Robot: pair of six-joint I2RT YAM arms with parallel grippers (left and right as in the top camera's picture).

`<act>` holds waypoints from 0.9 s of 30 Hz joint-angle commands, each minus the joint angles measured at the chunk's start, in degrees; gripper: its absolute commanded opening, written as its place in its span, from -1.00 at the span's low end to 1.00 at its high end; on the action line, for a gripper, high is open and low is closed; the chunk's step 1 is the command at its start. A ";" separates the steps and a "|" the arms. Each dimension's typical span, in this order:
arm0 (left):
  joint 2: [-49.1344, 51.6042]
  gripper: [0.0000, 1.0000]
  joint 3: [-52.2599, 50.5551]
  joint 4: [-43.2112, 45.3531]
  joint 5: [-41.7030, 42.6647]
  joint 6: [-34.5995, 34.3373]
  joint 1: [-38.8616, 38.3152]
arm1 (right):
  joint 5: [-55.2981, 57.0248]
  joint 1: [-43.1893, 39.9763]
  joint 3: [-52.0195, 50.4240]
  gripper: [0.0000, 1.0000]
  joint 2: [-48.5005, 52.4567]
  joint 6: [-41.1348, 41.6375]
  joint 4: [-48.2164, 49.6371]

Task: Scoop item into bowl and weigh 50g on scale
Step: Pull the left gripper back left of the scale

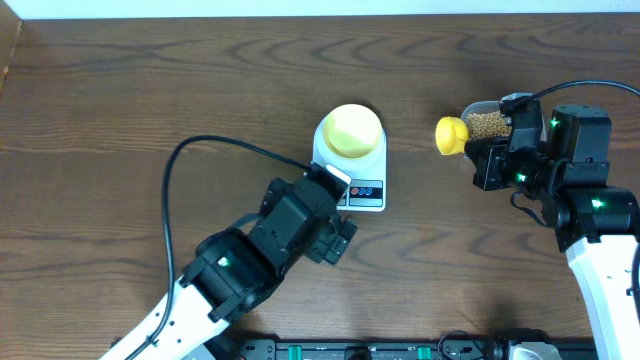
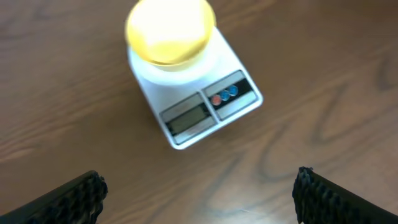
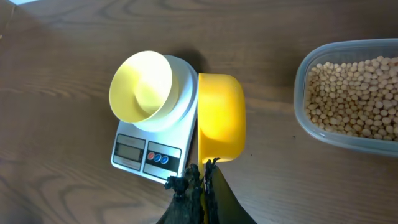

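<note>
Many small tan beans (image 3: 351, 96) are seen heaped in a clear plastic tub (image 3: 299, 93) at the right edge of the right wrist view; none is seen outside it. The pale-yellow bowl (image 1: 352, 130) is set on the white scale (image 1: 366, 192) near the middle of the overhead frame, and it is shown empty in both wrist views. The scale's display is too small to be read.

A bright yellow measuring spoon (image 3: 221, 115) is gripped by its handle in the closed right gripper (image 3: 203, 173). It is held between tub and scale, nearer the tub in the overhead frame, and no beans can be made out in it. The left gripper (image 2: 199, 193) is held wide open, with nothing between its fingers, just below the scale's front edge in the overhead frame.

The set-up is judged done: the bowl is placed on the scale and the spoon is in hand. The scooping, the tipping into the bowl and the weighing out are judged not yet done.
</note>
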 commanded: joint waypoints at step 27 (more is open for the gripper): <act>5.29 0.95 -0.57 -10.73 25.00 13.03 22.93 | 0.70 -0.39 0.37 -0.98 -0.74 -2.62 -0.87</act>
